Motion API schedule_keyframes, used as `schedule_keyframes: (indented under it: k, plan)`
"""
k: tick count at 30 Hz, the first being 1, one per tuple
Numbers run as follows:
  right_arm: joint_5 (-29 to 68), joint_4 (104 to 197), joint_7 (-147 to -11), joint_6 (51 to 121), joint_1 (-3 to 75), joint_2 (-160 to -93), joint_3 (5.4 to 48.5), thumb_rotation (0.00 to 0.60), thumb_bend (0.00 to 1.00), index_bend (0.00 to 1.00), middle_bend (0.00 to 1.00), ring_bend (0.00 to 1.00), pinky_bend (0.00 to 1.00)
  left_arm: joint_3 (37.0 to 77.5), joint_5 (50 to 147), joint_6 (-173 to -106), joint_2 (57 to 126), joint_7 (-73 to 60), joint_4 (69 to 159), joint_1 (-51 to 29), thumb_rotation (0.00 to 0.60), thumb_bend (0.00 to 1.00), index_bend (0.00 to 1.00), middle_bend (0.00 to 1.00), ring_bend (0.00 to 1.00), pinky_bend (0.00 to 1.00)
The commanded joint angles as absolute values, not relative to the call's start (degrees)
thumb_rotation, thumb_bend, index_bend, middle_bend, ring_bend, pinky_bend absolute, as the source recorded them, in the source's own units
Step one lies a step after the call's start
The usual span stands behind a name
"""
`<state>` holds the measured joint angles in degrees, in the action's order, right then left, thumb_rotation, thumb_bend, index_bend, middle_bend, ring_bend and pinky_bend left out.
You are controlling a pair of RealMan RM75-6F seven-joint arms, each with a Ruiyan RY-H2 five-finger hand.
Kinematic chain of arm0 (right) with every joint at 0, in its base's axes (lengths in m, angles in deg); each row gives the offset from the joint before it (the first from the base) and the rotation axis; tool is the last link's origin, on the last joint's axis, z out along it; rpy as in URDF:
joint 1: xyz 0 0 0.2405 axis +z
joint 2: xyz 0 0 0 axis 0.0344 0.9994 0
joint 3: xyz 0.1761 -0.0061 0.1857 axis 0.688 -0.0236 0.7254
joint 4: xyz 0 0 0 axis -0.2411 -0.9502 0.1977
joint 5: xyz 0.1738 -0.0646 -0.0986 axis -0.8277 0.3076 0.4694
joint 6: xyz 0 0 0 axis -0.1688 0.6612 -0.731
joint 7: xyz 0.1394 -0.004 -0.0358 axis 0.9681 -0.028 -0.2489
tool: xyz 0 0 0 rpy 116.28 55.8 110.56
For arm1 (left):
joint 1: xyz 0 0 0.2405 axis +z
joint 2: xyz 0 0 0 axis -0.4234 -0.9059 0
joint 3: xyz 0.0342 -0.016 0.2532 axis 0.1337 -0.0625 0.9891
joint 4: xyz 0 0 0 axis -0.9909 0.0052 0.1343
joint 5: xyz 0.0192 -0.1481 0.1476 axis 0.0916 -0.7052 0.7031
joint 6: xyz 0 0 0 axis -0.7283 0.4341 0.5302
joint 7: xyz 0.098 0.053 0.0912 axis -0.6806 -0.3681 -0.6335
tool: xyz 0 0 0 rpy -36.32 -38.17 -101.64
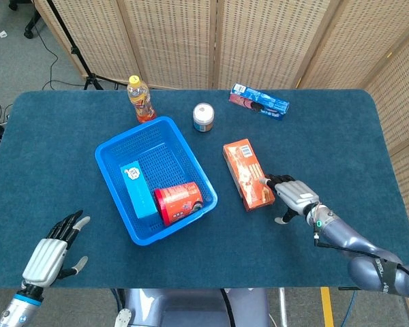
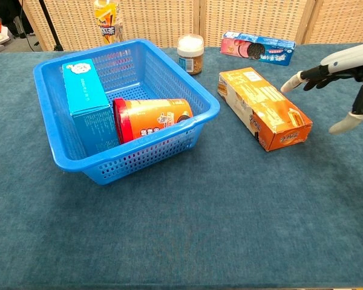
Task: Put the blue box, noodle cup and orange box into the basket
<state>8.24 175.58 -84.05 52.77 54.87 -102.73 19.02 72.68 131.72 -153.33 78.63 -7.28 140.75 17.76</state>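
Note:
The orange box [image 1: 247, 173] [image 2: 264, 107] lies flat on the table to the right of the blue basket [image 1: 185, 154] [image 2: 203, 106]. Inside the basket the blue box [image 1: 138, 189] [image 2: 85, 96] stands on its edge and the noodle cup [image 1: 179, 203] [image 2: 152, 118] lies on its side. My right hand [image 1: 294, 196] [image 2: 340, 71] hovers open just right of the orange box, fingertips by its near right edge; contact cannot be told. My left hand [image 1: 52, 249] is open near the table's front left edge, holding nothing.
A drink bottle [image 1: 141, 99] stands behind the basket. A small jar [image 1: 203, 116] [image 2: 190, 53] stands at its far right corner. A blue cookie pack [image 1: 259, 101] [image 2: 258, 47] lies at the back right. Wicker screens rise behind the table.

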Motion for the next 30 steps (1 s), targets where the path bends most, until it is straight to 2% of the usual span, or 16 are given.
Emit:
schedule_keyframes:
  k: [1,10,15,23,30]
  plan:
    - [7.5,173.6,-84.5,51.7,56.1,-104.5,19.1,0.6,0.26,0.07,0.0,0.0,0.02,72.6,131.5,-153.2,78.7,-7.2,140.6,17.7,0.6,0.31,0.08,0.0,0.0,0.13]
    - [5.9,166.7,-83.8,49.0,58.7,-110.2,19.6,0.6,0.26,0.07,0.0,0.0,0.02,72.3,130.0,-151.9,79.2,-7.0,139.7,17.4,0.6,0.31,0.08,0.0,0.0,0.13]
    - [6.6,164.3,-83.5,50.0,58.4,-112.2,19.4,0.6,0.26,0.07,0.0,0.0,0.02,72.4,129.7,-151.3,79.5,-7.0,139.4,17.2,0.6,0.31,0.08,0.0,0.0,0.13]
    - [5.1,161.8,-83.3,51.9,59.2,-113.6,21.1,0.6,0.24,0.03,0.0,0.0,0.01,72.2,129.2,-151.0,79.7,-7.1,139.2,17.2,0.6,0.31,0.08,0.0,0.0,0.13]
    - [4.0,162.0,-83.8,50.2,59.4,-113.9,19.4,0.6,0.24,0.03,0.0,0.0,0.01,72.3,129.1,-150.7,79.7,-6.8,139.1,17.0,0.6,0.31,0.08,0.0,0.0,0.13]
